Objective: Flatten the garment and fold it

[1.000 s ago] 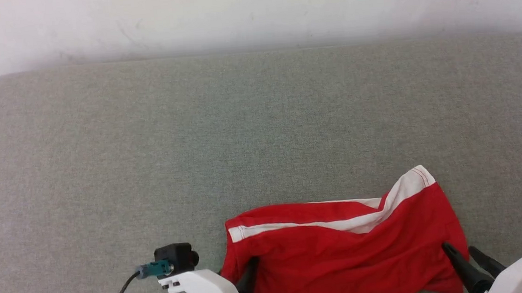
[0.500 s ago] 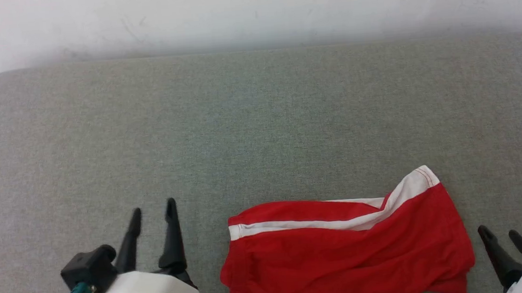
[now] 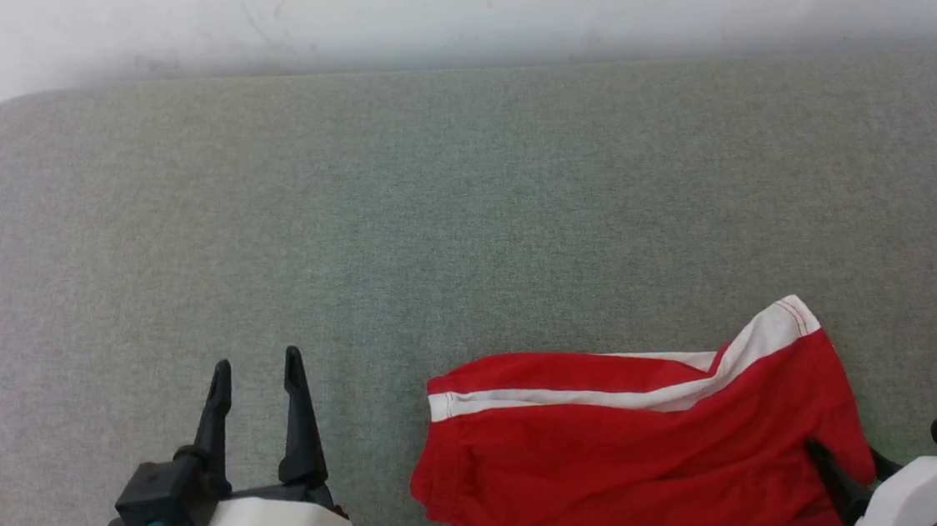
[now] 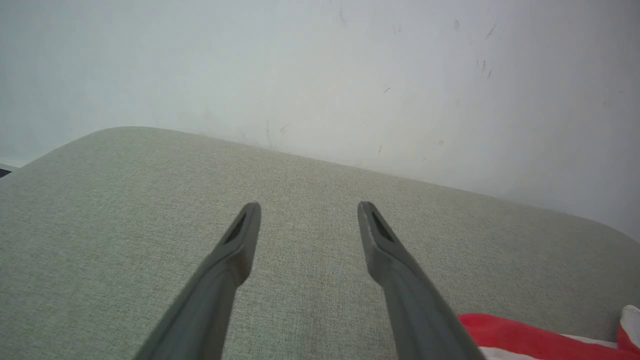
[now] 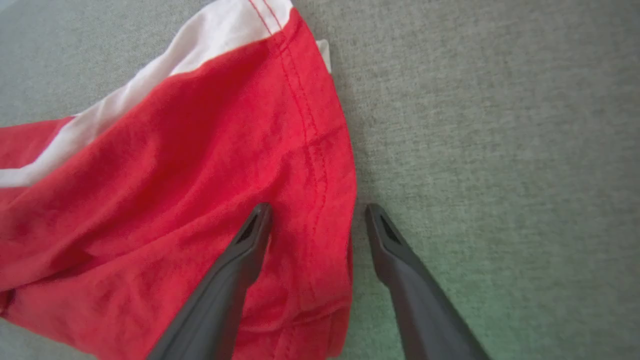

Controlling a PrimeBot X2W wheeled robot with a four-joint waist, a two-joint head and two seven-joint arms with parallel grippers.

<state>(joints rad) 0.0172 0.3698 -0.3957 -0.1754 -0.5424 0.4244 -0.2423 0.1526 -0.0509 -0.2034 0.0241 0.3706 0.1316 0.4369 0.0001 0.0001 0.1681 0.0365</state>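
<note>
The garment [image 3: 634, 451] is a pair of red shorts with a white side stripe, lying rumpled and roughly flat near the front edge, right of centre. My left gripper [image 3: 255, 372] stands open and empty, well to the left of the garment's left end. In the left wrist view its fingertips [image 4: 307, 210] hover over bare fabric, with a bit of the garment [image 4: 525, 340] at the bottom right. My right gripper [image 3: 847, 455] is open at the garment's right hem. In the right wrist view [image 5: 317, 210] one finger lies over the red cloth [image 5: 175, 175] and the other over the surface, with the hem between them.
The work surface [image 3: 465, 213] is a wide grey-green fabric top with rounded far corners. A white wall [image 3: 448, 5] rises right behind its far edge. Bare surface stretches beyond and to the left of the garment.
My left gripper rose from the garment's left end and drew off to the left. My right gripper pulled back, then returned to the right hem. The head camera shifted slightly.
</note>
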